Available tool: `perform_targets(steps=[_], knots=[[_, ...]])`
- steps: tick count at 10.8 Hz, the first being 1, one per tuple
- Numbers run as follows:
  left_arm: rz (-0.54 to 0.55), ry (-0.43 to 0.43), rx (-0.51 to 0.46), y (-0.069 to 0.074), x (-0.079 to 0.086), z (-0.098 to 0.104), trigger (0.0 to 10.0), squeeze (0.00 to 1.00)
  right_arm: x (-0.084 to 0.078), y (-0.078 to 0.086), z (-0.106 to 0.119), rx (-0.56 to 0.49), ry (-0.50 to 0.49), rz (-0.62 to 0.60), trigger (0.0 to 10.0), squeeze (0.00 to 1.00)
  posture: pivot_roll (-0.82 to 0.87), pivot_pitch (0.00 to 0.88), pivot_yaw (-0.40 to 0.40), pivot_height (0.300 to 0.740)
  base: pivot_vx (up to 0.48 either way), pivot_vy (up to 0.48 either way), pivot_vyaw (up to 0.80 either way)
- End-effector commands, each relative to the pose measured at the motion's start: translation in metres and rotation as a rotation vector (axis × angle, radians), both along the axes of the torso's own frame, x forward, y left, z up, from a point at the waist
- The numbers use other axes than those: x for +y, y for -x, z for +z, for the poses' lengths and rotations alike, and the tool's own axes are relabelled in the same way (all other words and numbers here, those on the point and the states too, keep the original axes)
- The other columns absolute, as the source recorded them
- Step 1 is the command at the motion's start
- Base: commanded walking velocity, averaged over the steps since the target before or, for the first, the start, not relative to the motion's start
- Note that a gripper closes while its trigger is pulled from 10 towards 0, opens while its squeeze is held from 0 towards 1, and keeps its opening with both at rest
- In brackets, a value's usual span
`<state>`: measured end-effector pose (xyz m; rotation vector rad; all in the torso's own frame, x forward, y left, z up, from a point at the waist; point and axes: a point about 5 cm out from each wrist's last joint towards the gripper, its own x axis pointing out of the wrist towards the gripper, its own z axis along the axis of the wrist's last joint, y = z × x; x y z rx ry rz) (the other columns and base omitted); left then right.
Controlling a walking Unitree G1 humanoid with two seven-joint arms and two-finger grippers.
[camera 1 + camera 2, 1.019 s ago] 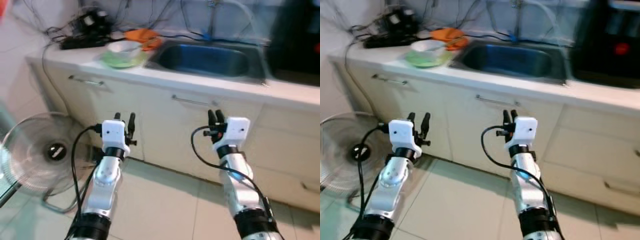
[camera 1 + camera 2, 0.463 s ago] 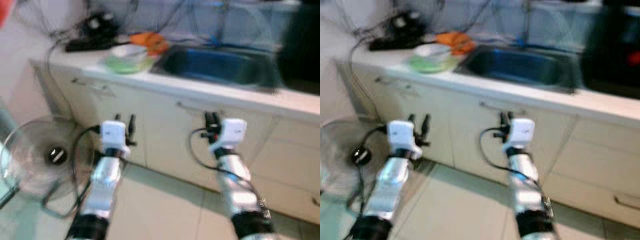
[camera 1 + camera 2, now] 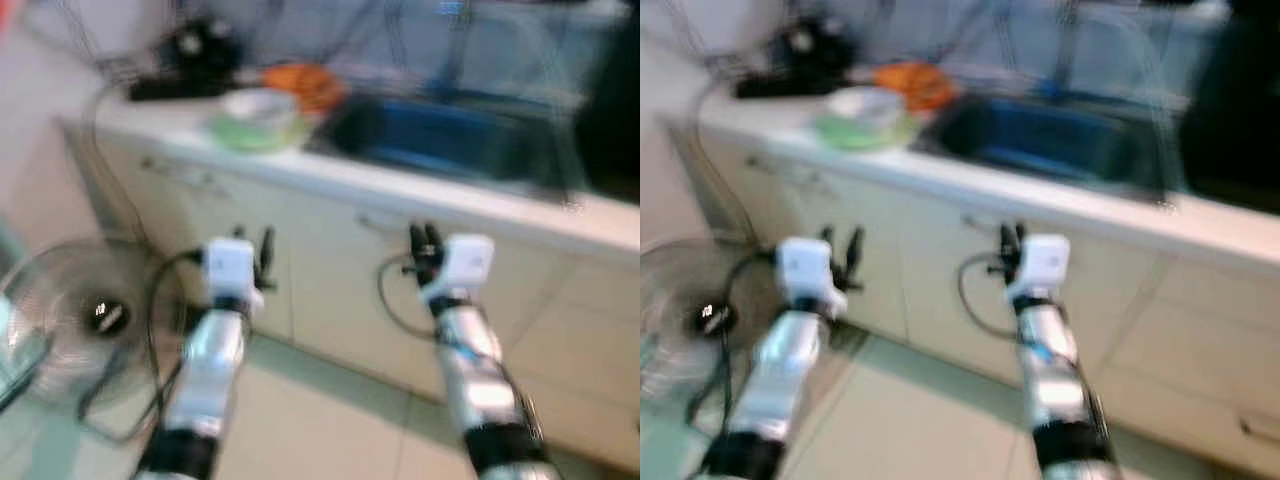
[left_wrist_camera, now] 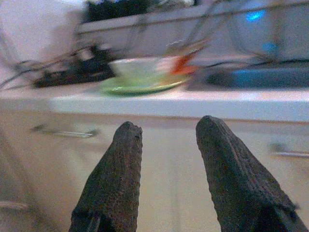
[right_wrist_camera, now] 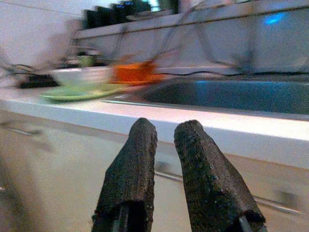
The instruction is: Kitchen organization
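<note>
Blur softens both head views, yet the layout reads clearly enough. Taking the sink (image 3: 450,140) as the landmark: it is a dark blue basin sunk into the pale counter (image 3: 420,190), with a tap rising behind it. Just to the robot's left of the sink sits a green plate (image 3: 255,130) carrying a white bowl (image 3: 258,103), and behind those, nearer the sink's back corner, lies something orange (image 3: 305,85) too smeared to name. Further left of the sink, at the counter's far end, a black device (image 3: 195,50) rests among a tangle of cables. To the right of the sink a large dark shape fills the edge of the view. Below the sink run cream cabinet doors (image 3: 330,270) with thin metal handles. Well to the left of the sink and down on the tiled floor stands a round fan (image 3: 85,320).

Both arms are raised in front of the cabinets, below the counter's edge, touching nothing. The left claw (image 4: 166,140) has its fingers spread apart and empty. The right claw (image 5: 164,140) has its fingers drawn nearly together with a narrow gap, holding nothing.
</note>
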<state>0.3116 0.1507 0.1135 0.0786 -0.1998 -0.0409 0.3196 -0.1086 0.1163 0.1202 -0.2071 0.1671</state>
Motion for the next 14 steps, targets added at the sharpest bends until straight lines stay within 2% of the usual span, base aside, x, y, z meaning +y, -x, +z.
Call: perform_targets(steps=[1, 7, 14], knots=[[-0.01, 0.006, -0.011, -0.001, -0.0046, 0.0031, 10.0, 0.0, -0.0065, -0.0003, 0.0012, -0.006, 0.008, -0.015, 10.0, 0.0, 0.14, 0.0, 0.018, 0.74, 0.356, 0.0, 0.0], [0.005, 0.009, -0.021, -0.0012, -0.0027, 0.0067, 10.0, 0.0, -0.0066, -0.0002, 0.0029, -0.012, 0.001, -0.02, 10.0, 0.0, 0.14, 0.007, 0.02, 0.74, 0.365, 0.0, 0.0], [0.013, 0.008, -0.029, -0.0022, -0.0008, 0.0099, 10.0, 0.0, -0.004, -0.0001, 0.0044, -0.026, 0.035, -0.009, 10.0, 0.0, 0.15, 0.01, 0.018, 0.74, 0.38, 0.0, 0.0]])
